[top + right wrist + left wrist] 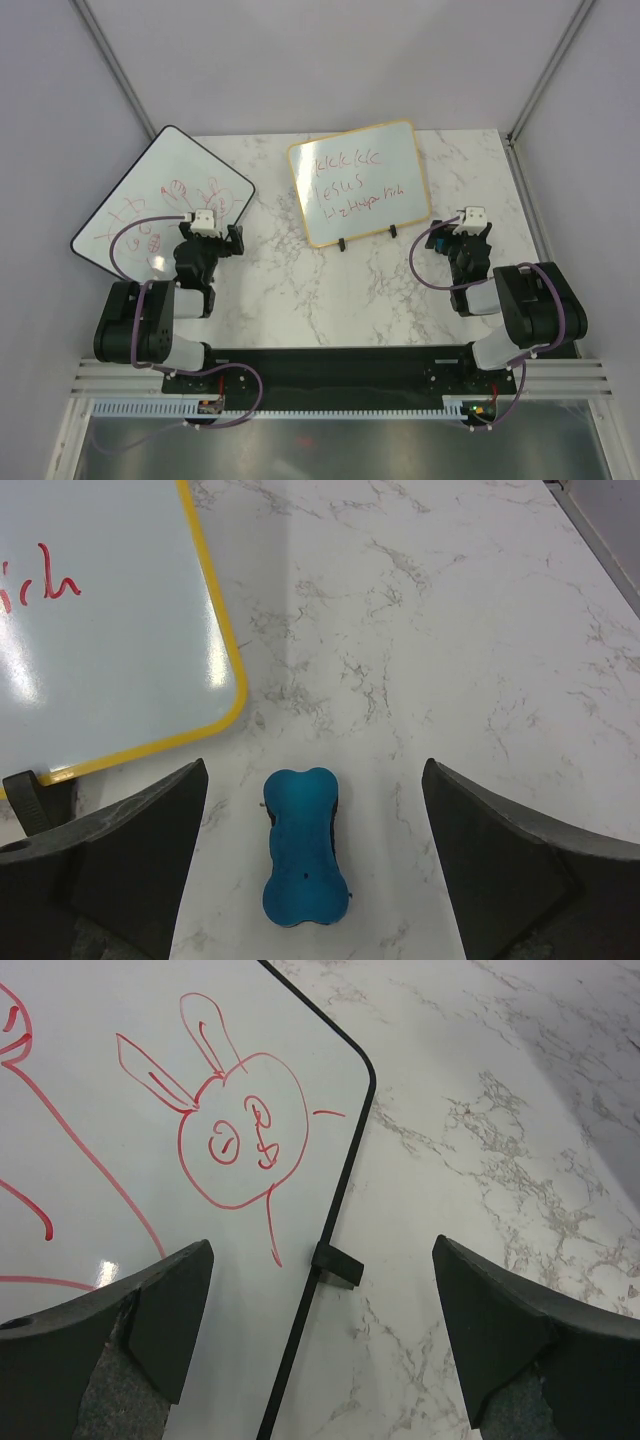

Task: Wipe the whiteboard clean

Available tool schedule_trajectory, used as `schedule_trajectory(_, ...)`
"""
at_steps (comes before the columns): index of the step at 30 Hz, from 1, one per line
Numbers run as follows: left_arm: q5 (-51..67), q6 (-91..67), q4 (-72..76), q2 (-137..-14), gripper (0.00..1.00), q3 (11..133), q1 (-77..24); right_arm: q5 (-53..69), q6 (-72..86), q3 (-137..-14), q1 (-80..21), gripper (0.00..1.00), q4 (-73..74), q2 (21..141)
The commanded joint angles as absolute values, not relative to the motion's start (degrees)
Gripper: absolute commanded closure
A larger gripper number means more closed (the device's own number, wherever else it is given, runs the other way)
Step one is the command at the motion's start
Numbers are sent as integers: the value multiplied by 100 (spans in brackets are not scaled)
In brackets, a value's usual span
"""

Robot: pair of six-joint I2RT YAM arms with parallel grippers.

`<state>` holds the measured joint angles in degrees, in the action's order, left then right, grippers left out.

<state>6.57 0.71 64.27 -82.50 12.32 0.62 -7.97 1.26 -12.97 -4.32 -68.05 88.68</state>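
The whiteboard (358,185) with the tan frame stands on two black feet at the back middle of the table, with several lines of coloured writing on it. Its lower corner (120,630), with red writing, also shows in the right wrist view. A blue bone-shaped eraser (303,850) lies flat on the marble between the open jaws of my right gripper (314,765), right of the board. My right gripper (463,240) is empty. My left gripper (212,238) is open and empty over the right edge of the larger board; in the left wrist view the gripper (322,1248) straddles that edge.
A larger black-edged whiteboard (160,205) with red doodles lies at the left; a red rabbit drawing (240,1125) and a black clip (336,1265) on its edge show in the left wrist view. The marble table (290,290) is walled in by grey panels.
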Motion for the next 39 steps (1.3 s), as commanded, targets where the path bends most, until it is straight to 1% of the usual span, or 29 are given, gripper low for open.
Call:
schedule_trajectory(1,721,-17,6460,-8244,0,1310,70,-598,149,-1424,-404,2,-6820,8815)
schedule_trajectory(3,721,-9,6460,-8235,1,1310,70,-580,141,-1424,-396,2,-6811,8815)
schedule_trajectory(4,738,-17,6451,-8244,1,1318,70,-380,71,-1493,-369,2,-6733,8746)
schedule_trajectory(5,843,-9,6451,-8244,1,1327,70,-91,53,-1625,-378,2,-6341,8641)
schedule_trajectory(7,1071,183,6390,-8018,1,1371,70,-18,-88,-1967,-378,2,-5384,8079)
schedule_trajectory(8,1229,219,5659,-7850,1,1502,62,-235,-53,-2143,-378,2,-4648,7912)
schedule_trajectory(9,1613,307,5095,-7744,1,2060,70,-551,843,-2423,-378,2,-4475,7588)
schedule_trajectory(10,1809,386,4201,-7743,1,2500,70,-971,1514,-2539,-352,2,-4326,7402)
schedule_trajectory(11,2045,491,2426,-7830,1,3010,70,-1289,2086,-2679,-325,2,-3820,7252)
schedule_trajectory(12,2709,631,1660,-7953,9,3833,70,-918,2179,-2924,-316,2,-3667,7025)
schedule_trajectory(13,3038,641,1148,-8067,12,4119,70,-523,1910,-3040,-316,2,-3491,6944)
schedule_trajectory(14,3633,607,786,-8164,14,4313,70,-223,1803,-3319,-308,11,-3019,6909)
schedule_trajectory(15,3856,546,347,-8148,14,4507,70,-20,1741,-3488,-316,16,-2710,6891)
schedule_trajectory(16,4041,501,212,-8113,14,4561,70,-139,1871,-3672,-325,21,-2307,6934)
schedule_trajectory(17,4278,379,54,-8043,14,4640,70,-436,2029,-4083,-325,30,-1285,6995)
schedule_trajectory(18,4350,282,-234,-8042,13,4841,70,-1092,2143,-4278,-316,35,-787,7188)
schedule_trajectory(19,4420,177,-403,-8059,12,4982,70,-1299,2153,-4411,-316,38,-391,7268)
schedule_trajectory(20,4691,54,-570,-8103,12,5149,70,-1510,2171,-4543,-325,38,222,7356)
schedule_trajectory(23,4930,-411,-773,-8489,12,5720,70,-1845,2005,-4317,-316,37,544,7523)
schedule_trajectory(24,4931,-413,-773,-8830,12,6009,-104,-1898,1969,-4237,-316,36,562,7619)
schedule_trajectory(26,4931,-413,-773,-9218,12,6335,-193,-1759,1934,-4236,-325,35,711,7795)
schedule_trajectory(27,4931,-857,-773,-9394,12,6641,-219,-1653,1907,-4271,-316,34,747,8022)
schedule_trajectory(28,4939,-887,-782,-9744,12,6792,-228,-1539,1872,-4324,-316,35,825,8155)
schedule_trajectory(32,5342,-1098,-730,-10309,13,7329,-290,-1135,1732,-4657,-316,34,1080,8762)
schedule_trajectory(34,5388,-1099,-712,-10458,13,7479,-308,-1038,1679,-4693,-316,37,1125,8921)
schedule_trajectory(35,5388,-1046,-686,-10502,13,7506,-316,-1046,1661,-4728,-316,42,1142,8947)
schedule_trajectory(36,5379,-1020,-668,-10529,13,7549,-325,-1081,1635,-4755,-325,45,1169,8973)
schedule_trajectory(39,5388,-1011,-589,-10678,13,7628,-334,-1107,1451,-4851,-316,46,1160,9026)
